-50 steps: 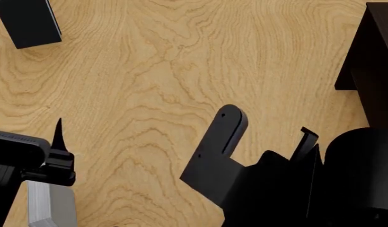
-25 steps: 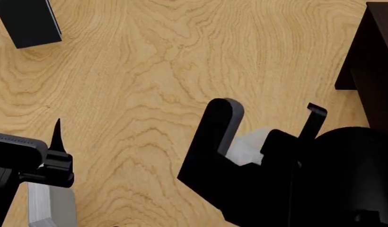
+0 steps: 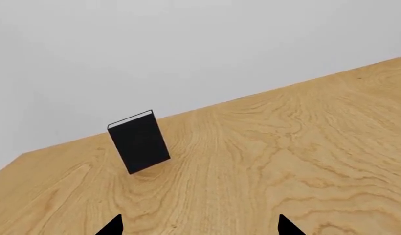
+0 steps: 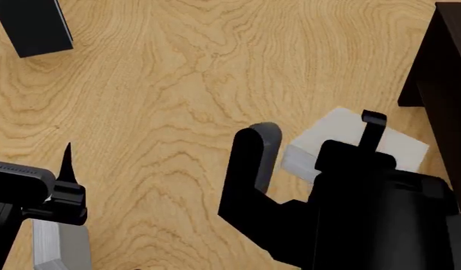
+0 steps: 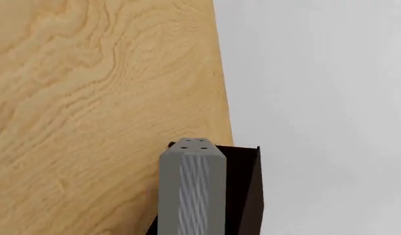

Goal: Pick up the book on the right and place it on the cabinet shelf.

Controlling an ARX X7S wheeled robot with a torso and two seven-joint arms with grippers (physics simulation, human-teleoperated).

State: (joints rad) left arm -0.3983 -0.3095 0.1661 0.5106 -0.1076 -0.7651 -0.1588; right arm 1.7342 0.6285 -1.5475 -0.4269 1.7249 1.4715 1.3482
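Cabinet (image 4: 448, 84) stands dark at two o'clock on the table (image 4: 178, 84), with the book (image 4: 351, 140) held up off the table at four o'clock, its long side pointing toward two, between the closed fingers of the right gripper (image 4: 315, 135), much nearer than the open left gripper (image 4: 66, 169).

Right tool (image 4: 309, 143) now higher — more of the book (image 4: 351, 140) uncovered.

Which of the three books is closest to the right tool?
The plain light-grey book, held in the right tool near the dark cabinet. The black book stands far off, and the other grey book is by the left tool.
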